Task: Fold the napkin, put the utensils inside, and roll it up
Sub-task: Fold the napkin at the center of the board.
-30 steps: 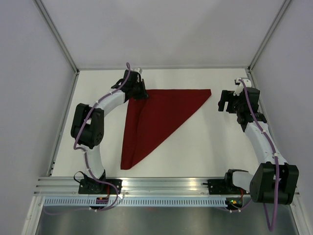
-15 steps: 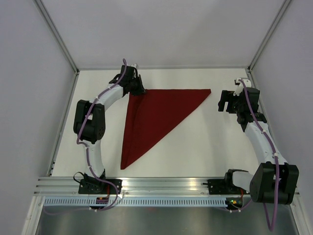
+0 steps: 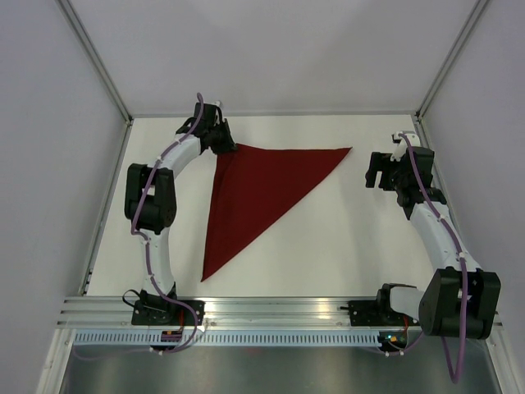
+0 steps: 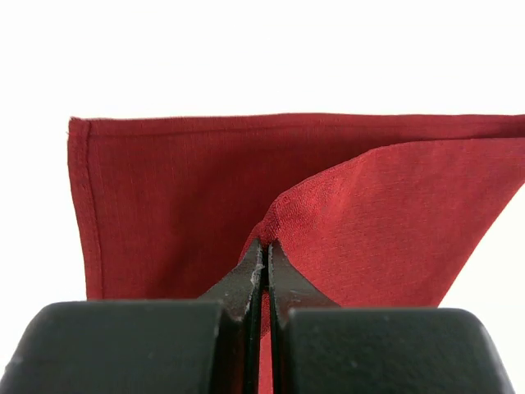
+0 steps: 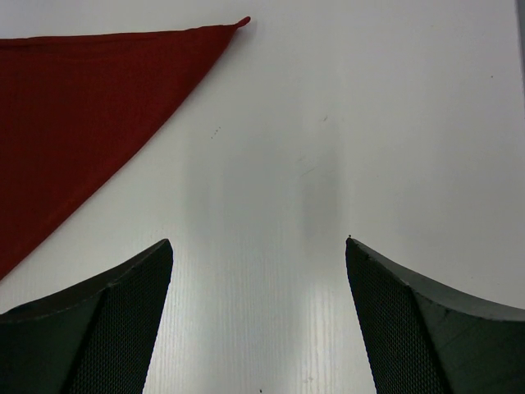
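Observation:
The dark red napkin (image 3: 250,193) lies folded into a triangle on the white table, its long point toward the near edge and one corner (image 5: 240,22) to the right. My left gripper (image 3: 220,141) is at the far left corner of the napkin, shut on the top layer of cloth (image 4: 385,222), which it holds pinched and slightly raised over the lower layer (image 4: 164,205). My right gripper (image 3: 376,174) hovers open over bare table just right of the napkin's right corner, with nothing between its fingers (image 5: 123,312). The utensils are out of view.
Grey walls with metal frame posts (image 3: 107,82) close in the table on the left, back and right. An aluminium rail (image 3: 271,312) with both arm bases runs along the near edge.
My left gripper has pulled the pinched napkin corner toward the far left, flattening the fold and sharpening the triangle. The right arm has stayed where it was.

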Tool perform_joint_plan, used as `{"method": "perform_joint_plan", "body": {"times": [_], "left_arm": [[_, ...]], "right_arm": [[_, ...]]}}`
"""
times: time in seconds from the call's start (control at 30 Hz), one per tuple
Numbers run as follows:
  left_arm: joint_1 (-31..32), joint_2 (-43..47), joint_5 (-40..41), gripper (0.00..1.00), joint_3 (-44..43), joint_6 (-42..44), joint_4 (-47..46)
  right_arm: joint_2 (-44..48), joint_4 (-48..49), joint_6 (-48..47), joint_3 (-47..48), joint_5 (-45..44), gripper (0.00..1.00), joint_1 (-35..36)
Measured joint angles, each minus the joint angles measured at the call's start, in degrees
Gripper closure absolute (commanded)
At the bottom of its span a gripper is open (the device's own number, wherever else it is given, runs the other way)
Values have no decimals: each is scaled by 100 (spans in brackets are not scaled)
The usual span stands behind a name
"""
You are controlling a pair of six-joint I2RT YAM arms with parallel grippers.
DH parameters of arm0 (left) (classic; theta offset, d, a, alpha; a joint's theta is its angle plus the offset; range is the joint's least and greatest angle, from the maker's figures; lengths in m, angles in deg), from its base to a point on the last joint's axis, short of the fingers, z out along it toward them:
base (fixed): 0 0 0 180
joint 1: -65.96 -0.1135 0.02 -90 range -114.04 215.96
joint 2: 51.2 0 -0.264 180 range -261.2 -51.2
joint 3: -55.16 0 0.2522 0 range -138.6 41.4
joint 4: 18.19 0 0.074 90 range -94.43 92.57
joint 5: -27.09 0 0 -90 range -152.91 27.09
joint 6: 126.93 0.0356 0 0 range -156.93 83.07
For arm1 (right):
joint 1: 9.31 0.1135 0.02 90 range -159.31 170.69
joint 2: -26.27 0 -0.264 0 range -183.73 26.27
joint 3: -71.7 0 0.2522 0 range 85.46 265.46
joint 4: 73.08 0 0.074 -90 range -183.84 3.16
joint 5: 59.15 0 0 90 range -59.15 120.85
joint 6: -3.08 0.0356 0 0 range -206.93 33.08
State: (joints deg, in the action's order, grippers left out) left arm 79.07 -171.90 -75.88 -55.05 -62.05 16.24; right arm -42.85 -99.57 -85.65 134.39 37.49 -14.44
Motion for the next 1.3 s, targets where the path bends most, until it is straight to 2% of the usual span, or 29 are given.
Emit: {"method": "perform_joint_plan", "body": {"times": [0.33, 1.3], "left_arm": [[-111, -243, -72, 98, -315, 81, 94], [-345, -468, -90, 98, -476, 94, 208]], "right_arm": [[-33, -15, -4, 0, 0, 9, -15], [-138, -22, -24, 0, 2, 10, -35]]}}
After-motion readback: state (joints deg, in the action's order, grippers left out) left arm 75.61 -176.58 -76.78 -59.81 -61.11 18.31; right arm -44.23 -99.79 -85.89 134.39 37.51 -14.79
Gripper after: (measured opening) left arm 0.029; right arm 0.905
